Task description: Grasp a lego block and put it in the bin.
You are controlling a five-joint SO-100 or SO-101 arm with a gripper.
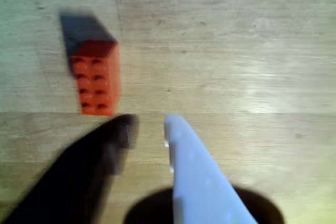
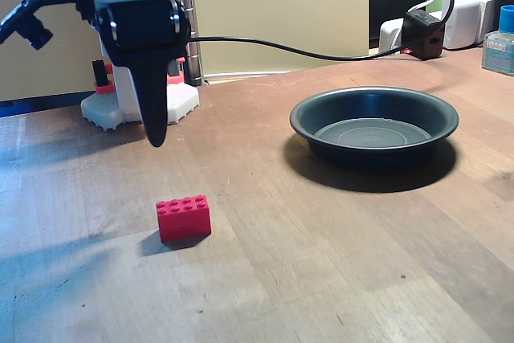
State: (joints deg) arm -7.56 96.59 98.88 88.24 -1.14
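The lego block point(image 2: 184, 217) is a small bright red brick with two rows of studs, lying on the wooden table well left of the bin and nearer the camera. In the wrist view the lego block point(image 1: 97, 80) lies ahead and to the left of my fingertips. My gripper point(image 2: 155, 138) hangs in the air, pointing down, above and behind the block. In the wrist view the gripper point(image 1: 149, 127) is open by a narrow gap, black finger left, white finger right, nothing between them. The bin point(image 2: 317, 114) is a shallow dark round pan at the right, with nothing in it.
The white robot base point(image 2: 132, 106) stands at the back left. A black cable point(image 2: 305, 55) runs along the back to a black adapter point(image 2: 422, 34). A white charger point(image 2: 464, 18) and a blue-capped bottle point(image 2: 502, 38) sit at the far right.
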